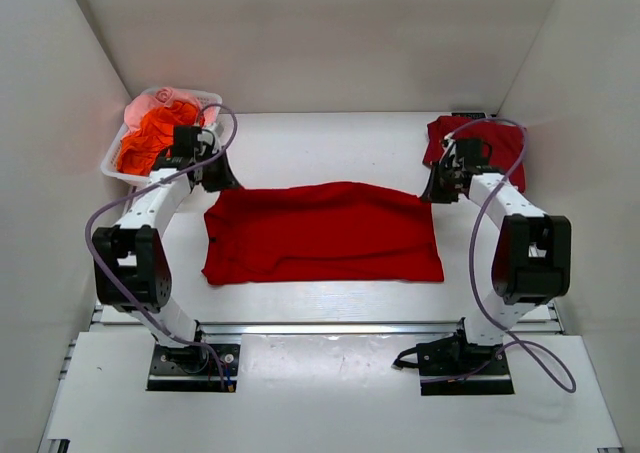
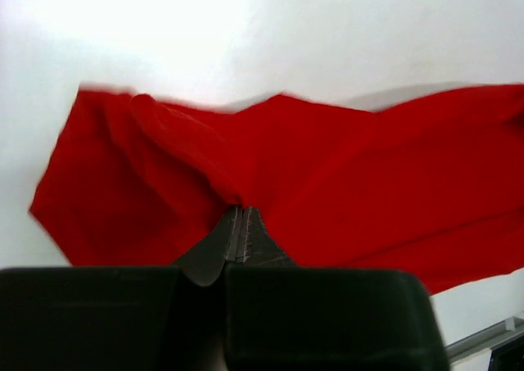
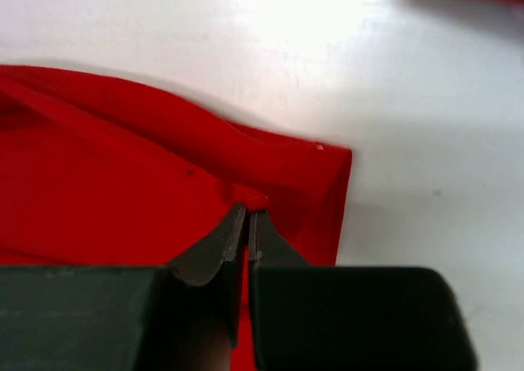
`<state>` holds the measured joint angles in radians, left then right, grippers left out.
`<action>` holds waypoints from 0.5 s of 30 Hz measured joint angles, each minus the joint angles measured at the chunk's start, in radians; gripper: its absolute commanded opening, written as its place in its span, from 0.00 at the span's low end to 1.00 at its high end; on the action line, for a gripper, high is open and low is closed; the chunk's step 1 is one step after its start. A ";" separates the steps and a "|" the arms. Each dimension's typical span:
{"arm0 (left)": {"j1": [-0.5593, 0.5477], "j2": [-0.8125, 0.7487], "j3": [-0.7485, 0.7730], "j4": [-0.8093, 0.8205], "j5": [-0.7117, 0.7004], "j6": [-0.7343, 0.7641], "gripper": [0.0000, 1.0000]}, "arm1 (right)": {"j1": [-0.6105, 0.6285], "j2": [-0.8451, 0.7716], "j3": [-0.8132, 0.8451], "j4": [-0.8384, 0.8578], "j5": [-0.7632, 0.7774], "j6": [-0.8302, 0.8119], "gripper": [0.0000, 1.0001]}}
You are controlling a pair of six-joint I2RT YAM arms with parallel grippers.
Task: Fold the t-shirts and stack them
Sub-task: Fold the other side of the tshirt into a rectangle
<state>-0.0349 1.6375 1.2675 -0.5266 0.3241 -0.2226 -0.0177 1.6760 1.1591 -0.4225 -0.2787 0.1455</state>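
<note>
A: How does the left end effector stand?

B: Its fingers are pressed together on a gathered fold of the red t-shirt. In the wrist view the cloth bunches right at the tips and fans out ahead of them.

A: And the right end effector?

B: It is also pressed together, with a small nip of the same shirt caught between the tips. The shirt's edge and one corner lie just beyond and to the right of that pinch.

A: Where is the shirt relative to the two?

B: It stretches between them, its far edge held up off the white surface and its near part resting on it. Each end effector holds one far corner, and most of the cloth lies on the side toward the arm bases. Creases run out from both pinches.

A: Is there anything else close by?

B: A second t-shirt, the same red, lies just beyond the right end effector on its outer side and does not touch the held shirt. Near the left end effector, beyond it and on its outer side, stands a white lattice basket holding crumpled orange-red cloth. I cannot tell whether that cloth is shirts.
</note>
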 measured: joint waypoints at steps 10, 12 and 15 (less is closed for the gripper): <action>0.022 -0.150 -0.275 -0.005 -0.026 0.012 0.00 | -0.065 -0.147 -0.229 0.037 -0.031 -0.018 0.00; 0.026 -0.167 -0.288 -0.008 -0.031 0.016 0.00 | -0.070 -0.163 -0.251 0.039 -0.033 -0.019 0.00; 0.027 -0.186 -0.303 -0.008 -0.036 0.020 0.00 | -0.076 -0.184 -0.278 0.048 -0.034 -0.021 0.00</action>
<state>-0.0078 1.4517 0.9642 -0.5343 0.2882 -0.2028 -0.0933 1.4921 0.8814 -0.3748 -0.3126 0.1249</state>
